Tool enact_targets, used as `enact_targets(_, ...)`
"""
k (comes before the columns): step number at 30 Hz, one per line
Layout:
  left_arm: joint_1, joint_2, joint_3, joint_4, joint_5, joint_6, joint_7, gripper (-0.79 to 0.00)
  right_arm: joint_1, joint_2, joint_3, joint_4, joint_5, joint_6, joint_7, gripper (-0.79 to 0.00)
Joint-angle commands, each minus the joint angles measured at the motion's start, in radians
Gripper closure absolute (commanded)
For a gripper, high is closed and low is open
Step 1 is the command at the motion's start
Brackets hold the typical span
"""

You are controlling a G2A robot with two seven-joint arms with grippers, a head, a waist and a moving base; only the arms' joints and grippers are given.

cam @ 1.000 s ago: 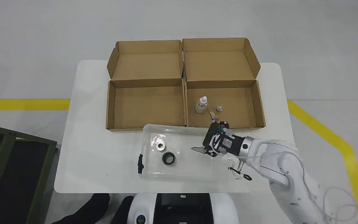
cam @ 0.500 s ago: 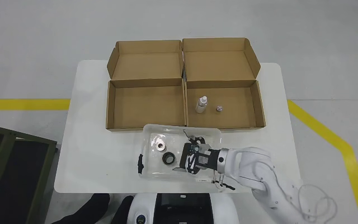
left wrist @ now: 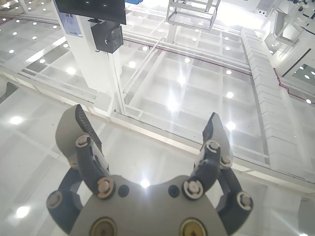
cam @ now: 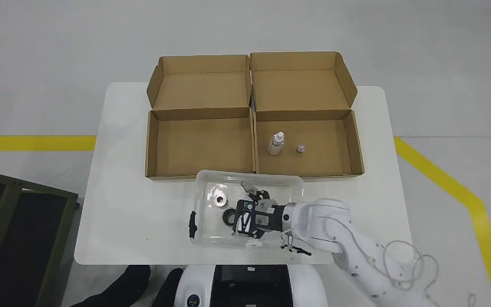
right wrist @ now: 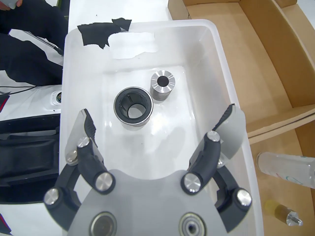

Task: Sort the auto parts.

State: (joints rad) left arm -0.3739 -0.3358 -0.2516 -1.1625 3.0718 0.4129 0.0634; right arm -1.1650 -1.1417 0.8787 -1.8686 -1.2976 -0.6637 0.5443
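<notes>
Bin [right wrist: 204, 50] walls flank spread right hand [right wrist: 158, 110], black ring [right wrist: 133, 109] ahead.

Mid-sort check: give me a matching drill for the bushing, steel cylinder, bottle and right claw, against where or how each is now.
1 bushing
2 steel cylinder
3 bottle
4 right claw

A in a cardboard box
B open, over the tub
C black, in the tub
D silver, in the tub

Pairs: 1-C, 2-D, 3-A, 4-B.
</notes>
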Motion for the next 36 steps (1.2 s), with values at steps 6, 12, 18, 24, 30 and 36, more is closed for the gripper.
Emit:
enact_targets(6,0.000,0.000,0.000,0.000,0.000,0.000,0.000,-0.785,0.037,-0.014,-0.043,0.063,-0.001,0.022,0.002,-0.785)
enact_targets(12,0.000,0.000,0.000,0.000,0.000,0.000,0.000,-0.785,0.054,-0.024,-0.074,0.097,-0.007,0.036,0.012,-0.742)
enact_targets(18,0.000,0.000,0.000,0.000,0.000,0.000,0.000,-0.785,0.070,-0.036,-0.110,0.120,-0.018,0.042,0.009,-0.659)
enact_targets(24,0.000,0.000,0.000,0.000,0.000,0.000,0.000,-0.785,0.080,-0.046,-0.138,0.138,-0.021,0.044,0.004,-0.585)
enact_targets(30,0.000,0.000,0.000,0.000,0.000,0.000,0.000,-0.785,0.089,-0.051,-0.146,0.148,-0.023,0.032,-0.004,-0.326)
enact_targets(36,0.000,0.000,0.000,0.000,0.000,0.000,0.000,-0.785,0.089,-0.050,-0.135,0.137,-0.016,0.017,-0.006,-0.046)
